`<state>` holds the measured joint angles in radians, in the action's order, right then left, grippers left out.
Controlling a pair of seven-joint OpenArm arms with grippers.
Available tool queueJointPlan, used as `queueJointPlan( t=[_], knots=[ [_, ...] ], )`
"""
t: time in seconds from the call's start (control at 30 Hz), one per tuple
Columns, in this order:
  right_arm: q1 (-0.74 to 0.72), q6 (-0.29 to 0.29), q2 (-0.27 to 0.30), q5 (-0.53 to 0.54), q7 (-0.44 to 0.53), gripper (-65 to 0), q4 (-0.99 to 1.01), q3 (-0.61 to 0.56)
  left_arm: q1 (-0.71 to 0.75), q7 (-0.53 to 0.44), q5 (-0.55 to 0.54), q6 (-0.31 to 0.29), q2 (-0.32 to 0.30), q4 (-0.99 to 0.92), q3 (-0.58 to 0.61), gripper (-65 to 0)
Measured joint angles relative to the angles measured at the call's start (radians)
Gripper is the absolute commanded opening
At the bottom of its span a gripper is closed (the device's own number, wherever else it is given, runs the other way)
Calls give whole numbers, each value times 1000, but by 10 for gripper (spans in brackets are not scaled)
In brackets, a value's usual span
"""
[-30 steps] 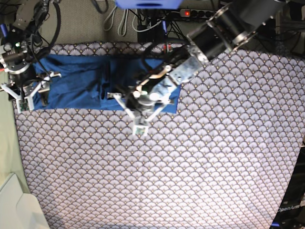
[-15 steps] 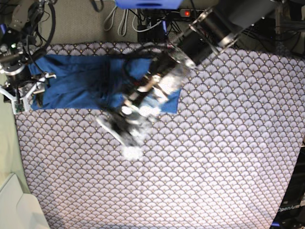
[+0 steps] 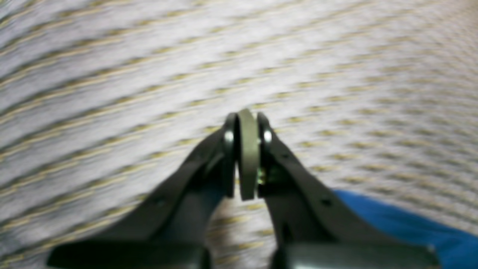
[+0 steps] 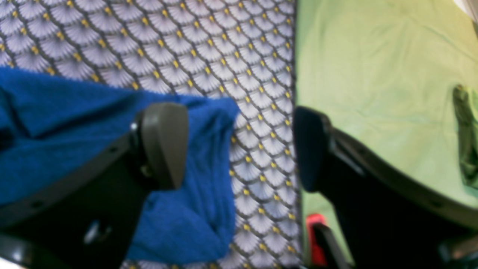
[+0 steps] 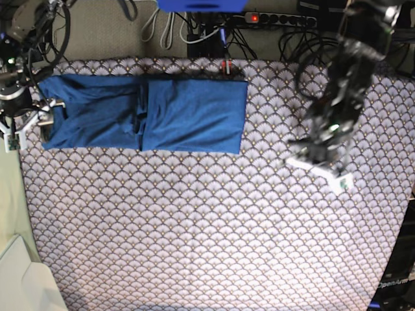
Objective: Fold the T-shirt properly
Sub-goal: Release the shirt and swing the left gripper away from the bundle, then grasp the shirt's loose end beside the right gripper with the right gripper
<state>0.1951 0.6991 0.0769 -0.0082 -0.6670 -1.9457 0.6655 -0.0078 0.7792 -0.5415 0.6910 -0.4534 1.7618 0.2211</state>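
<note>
The blue T-shirt [image 5: 162,113] lies as a long flat rectangle across the table's far left, on the scallop-patterned cloth [image 5: 214,227]. My right gripper [image 5: 29,123] hovers at the shirt's left end, open. In the right wrist view the right gripper [image 4: 239,149] has one pad [image 4: 164,142] over the T-shirt [image 4: 74,112] and the other over the cloth's edge, with nothing held. My left gripper [image 5: 322,162] is motion-blurred over bare cloth, well right of the shirt. The left gripper [image 3: 246,123] is shut on nothing, with a corner of the T-shirt [image 3: 410,231] behind it.
A green surface [image 4: 373,74] borders the cloth on the left side [image 5: 8,194]. A white container [image 5: 19,278] sits at the near left corner. A power strip [image 5: 272,18] and cables lie beyond the far edge. A small red part [image 4: 315,224] shows below the right fingers.
The left arm has swung from over the shirt's right half to the right side of the table, leaving that half lying flat. The right gripper has opened wider and shifted slightly left.
</note>
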Motion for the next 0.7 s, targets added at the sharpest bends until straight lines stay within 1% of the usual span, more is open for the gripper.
queueJointPlan(
  t=[0.07, 0.13, 0.17, 0.27, 0.3, 0.37, 0.43, 0.53, 0.63, 0.7],
  knots=[
    [-28, 0, -9, -3, -11, -178, 53, -1, 63, 4, -42, -7, -60, 42, -33, -632],
    [-60, 0, -5, -2, -14, -169, 124, 3, 116, 2, -77, -26, -95, 74, -88, -605],
    [-77, 0, -1, -6, -34, -164, 158, 4, 138, 0, -85, -58, -104, 79, -116, -584],
    [-110, 0, 31, -5, -88, -148, 238, 3, 192, 3, -101, -180, -100, 80, -207, -494],
    [-124, 0, 37, -11, -110, -144, 263, 4, 202, 6, -111, -211, -100, 82, -230, -457],
    [-149, 0, 36, -10, -135, -138, 306, 6, 224, 5, -109, -243, -92, 85, -278, -407],
    [-167, 0, 36, -7, -146, -138, 322, 6, 236, 5, -99, -256, -83, 85, -309, -398],
    [-171, 0, 35, -6, -171, -138, 321, 6, 248, 7, -100, -276, -78, 85, -322, -398],
    [-179, 0, 22, -2, -198, -140, 327, 8, 248, 12, -100, -276, -78, 85, -323, -398],
    [-181, 0, 14, 36, -205, -142, 329, 8, 242, 67, -101, -277, -78, 85, -323, -397]
  ],
)
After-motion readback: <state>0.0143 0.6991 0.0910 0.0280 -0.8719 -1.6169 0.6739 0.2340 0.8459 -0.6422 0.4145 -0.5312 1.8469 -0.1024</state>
